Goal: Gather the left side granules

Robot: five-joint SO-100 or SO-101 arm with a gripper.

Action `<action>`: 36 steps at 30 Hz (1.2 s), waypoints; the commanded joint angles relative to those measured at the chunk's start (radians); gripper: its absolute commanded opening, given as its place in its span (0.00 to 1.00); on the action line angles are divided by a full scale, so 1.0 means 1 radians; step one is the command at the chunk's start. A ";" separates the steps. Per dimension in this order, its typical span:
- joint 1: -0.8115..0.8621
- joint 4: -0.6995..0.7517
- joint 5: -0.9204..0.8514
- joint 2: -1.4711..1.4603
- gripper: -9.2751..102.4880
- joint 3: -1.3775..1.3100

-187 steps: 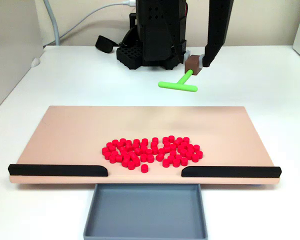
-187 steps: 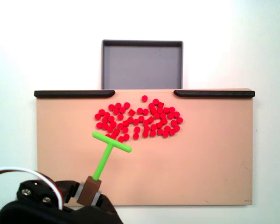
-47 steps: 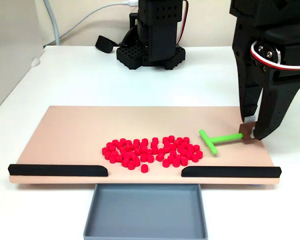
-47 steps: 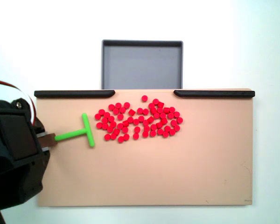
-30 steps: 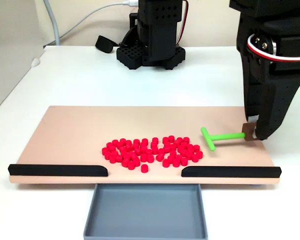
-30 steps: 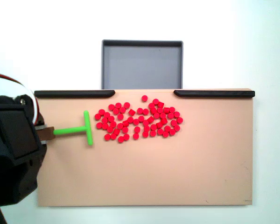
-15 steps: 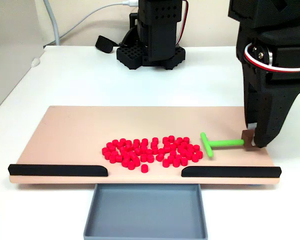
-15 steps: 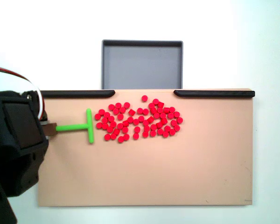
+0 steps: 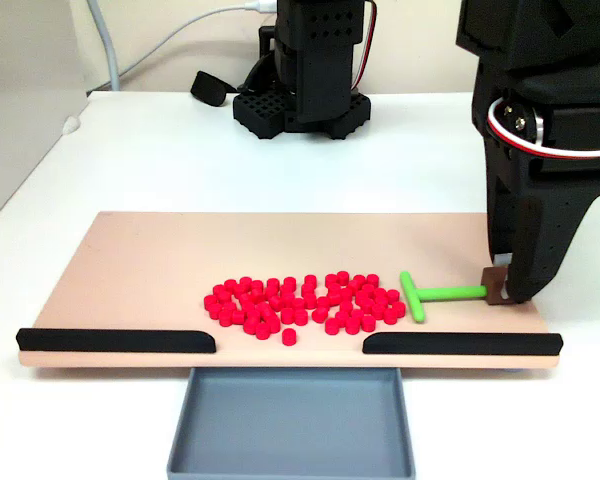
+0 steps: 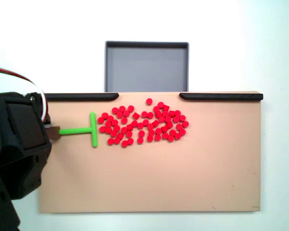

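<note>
Tan board (image 10: 183,183) on white table; gripper (image 9: 502,285) clamps green T-stick (image 10: 84,130) beside granules (image 10: 144,123); keep crossbar flat, sweep slowly.

1. I'm working at a lab-style test bench: a plain white table (image 9: 160,160) against a bare wall.
2. A purpose-made tan board (image 9: 150,260) with black end rails (image 9: 115,341) and a grey catch tray (image 9: 290,425) sits before me.
3. Loose cables (image 9: 170,45) trail behind my base.
</note>
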 commanded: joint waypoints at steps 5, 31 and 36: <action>0.006 -0.005 0.005 0.002 0.08 -0.049; 0.025 -0.005 0.005 -0.017 0.08 -0.049; 0.028 -0.005 0.003 -0.017 0.08 -0.049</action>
